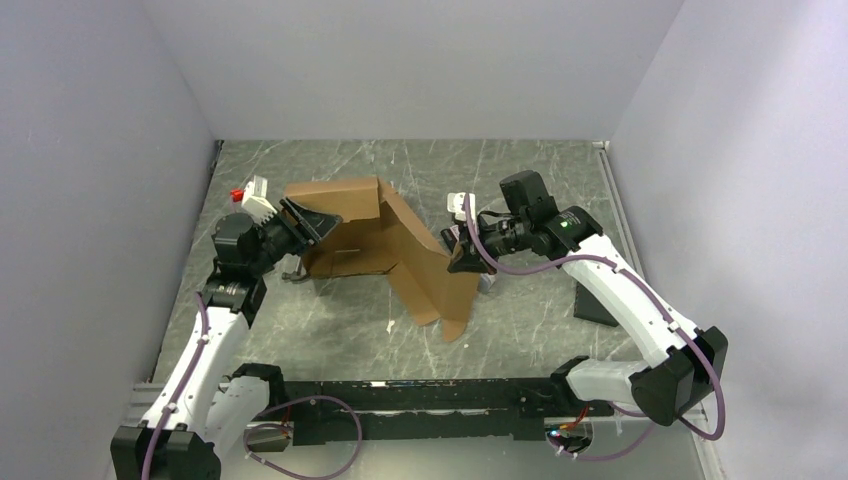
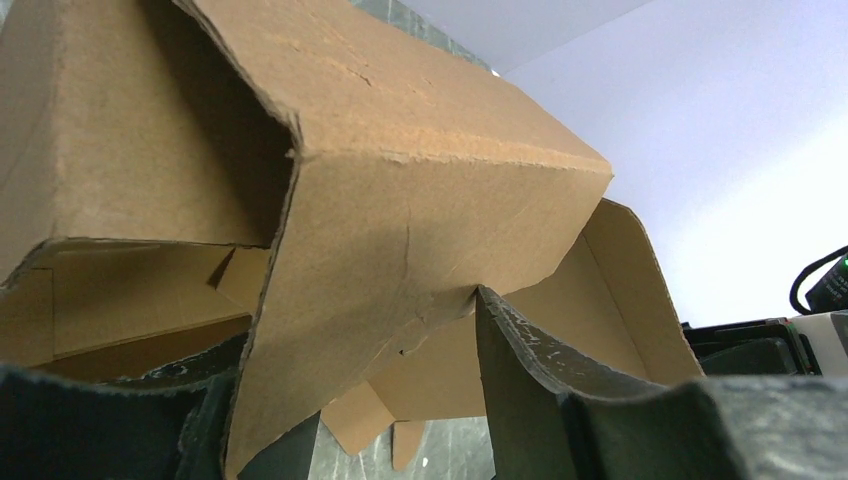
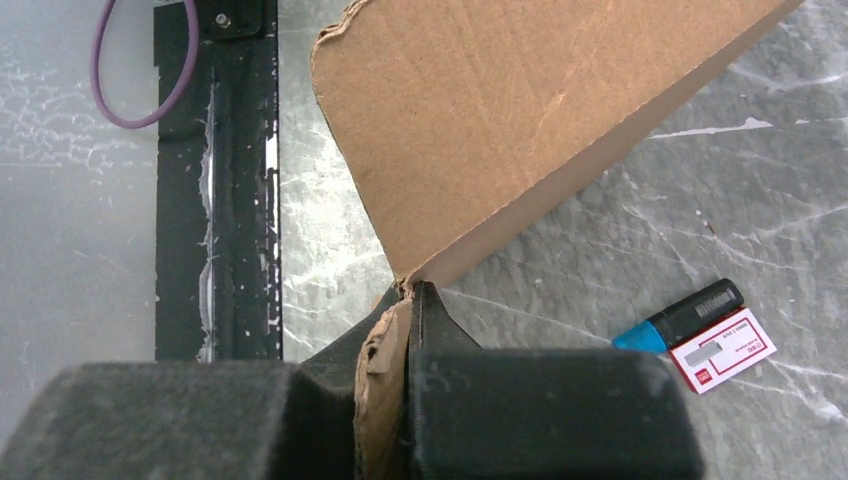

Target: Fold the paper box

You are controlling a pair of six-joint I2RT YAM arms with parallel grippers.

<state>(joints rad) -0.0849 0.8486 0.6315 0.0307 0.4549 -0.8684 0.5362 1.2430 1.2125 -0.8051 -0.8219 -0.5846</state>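
near flap: the paper box (image 1: 375,240) trails a loose panel toward 5 o'clock, and its tip is the part nearest your arm bases.
right gripper (image 1: 462,257): clamped on the box's right edge, with cardboard pinched between the jaws in the right wrist view. The box lies at 9 o'clock from it.
left gripper (image 1: 303,222): jaws apart, straddling a raised flap at the box's left end, no pinch visible. The box lies at 3 o'clock from it.
axis: the long axis runs 9 to 3 between your grippers, one at each end, neither clearly nearer.
progress: half-folded by my read. The rear wall is up at 12 o'clock.
surface: the table (image 1: 540,170) is hard, scuffed grey, so expect the cardboard to slide.
clutter: black pad (image 1: 597,308) at 3 o'clock by the right arm; marker (image 3: 690,312) and card (image 3: 722,350) close to the right gripper.
room: white walls at 9, 12 and 3.
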